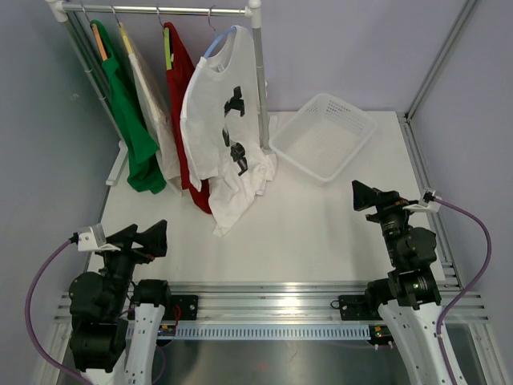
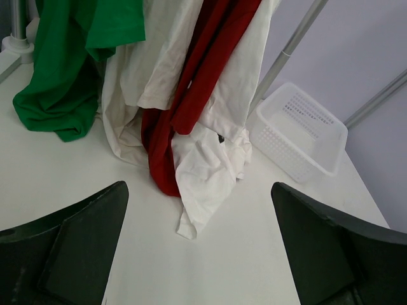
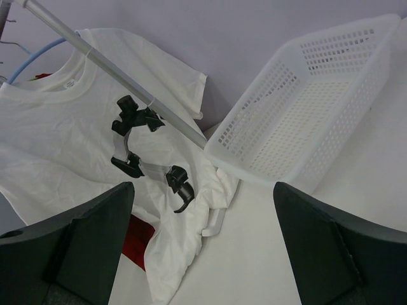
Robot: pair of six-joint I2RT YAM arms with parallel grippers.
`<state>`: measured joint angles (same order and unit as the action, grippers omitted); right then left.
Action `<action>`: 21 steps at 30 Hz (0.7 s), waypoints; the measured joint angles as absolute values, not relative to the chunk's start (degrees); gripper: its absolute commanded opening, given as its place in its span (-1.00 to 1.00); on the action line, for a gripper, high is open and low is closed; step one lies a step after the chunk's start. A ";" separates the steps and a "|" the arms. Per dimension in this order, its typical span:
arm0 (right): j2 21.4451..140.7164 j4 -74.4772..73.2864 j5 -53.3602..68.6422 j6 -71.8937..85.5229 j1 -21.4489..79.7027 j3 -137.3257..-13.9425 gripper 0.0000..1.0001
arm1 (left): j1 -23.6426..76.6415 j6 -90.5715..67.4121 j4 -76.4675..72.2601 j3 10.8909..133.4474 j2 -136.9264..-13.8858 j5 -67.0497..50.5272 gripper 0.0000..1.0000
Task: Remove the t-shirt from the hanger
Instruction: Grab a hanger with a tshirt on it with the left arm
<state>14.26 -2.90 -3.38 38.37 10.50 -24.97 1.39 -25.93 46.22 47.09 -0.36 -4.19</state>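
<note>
From above, the white t-shirt (image 1: 220, 132) hangs on a blue hanger (image 1: 212, 44) beside a basket (image 1: 323, 136), its hem on the white table (image 1: 304, 233). The left hand (image 1: 146, 239) and right hand (image 1: 367, 196) gape empty. The left wrist view catches only hems, while the right wrist view shows the collar and black print (image 3: 143, 152). The walls (image 1: 361, 48) are pale purple.

Top view: blue hanger (image 1: 215, 42) shows only as an arc at the collar of the white t-shirt (image 1: 212, 120); the rest lies inside the cloth. Red shirt (image 1: 178, 64) and cream shirt (image 1: 148, 88) are largely covered by their neighbours. Left arm (image 1: 100, 321) and right arm (image 1: 413, 297) are cut off at the bottom edge.

Left wrist: every garment top is cut off by the upper edge.

Right wrist: rack pole (image 3: 127, 81) crosses the black print (image 3: 126, 114); motif unreadable, possibly clips or hooks. Basket (image 3: 251, 124) ends just inside the right edge. Red shirt is only a sliver under the white hem.
</note>
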 measured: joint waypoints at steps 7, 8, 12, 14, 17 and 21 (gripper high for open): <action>15.27 -0.60 -3.14 37.95 10.50 -24.71 0.99 | 1.39 -25.93 46.22 47.09 -0.36 -4.19 0.97; 15.81 -0.30 -2.83 37.87 10.50 -24.71 0.99 | 1.39 -25.93 46.22 47.09 -0.36 -4.19 0.97; 18.46 1.08 -1.34 37.69 10.50 -24.71 0.99 | 1.39 -25.74 46.04 47.07 -0.36 -4.36 0.97; 19.68 1.58 -0.27 37.58 10.50 -24.71 0.99 | 1.39 -25.67 45.56 47.03 -0.36 -4.54 0.97; 20.82 2.00 1.02 37.47 10.50 -24.71 0.99 | 1.39 -25.56 45.12 47.11 -0.36 -4.82 0.97; 21.61 2.98 2.22 37.12 10.50 -24.69 0.99 | 1.39 -25.58 45.06 49.12 -0.36 -5.37 0.97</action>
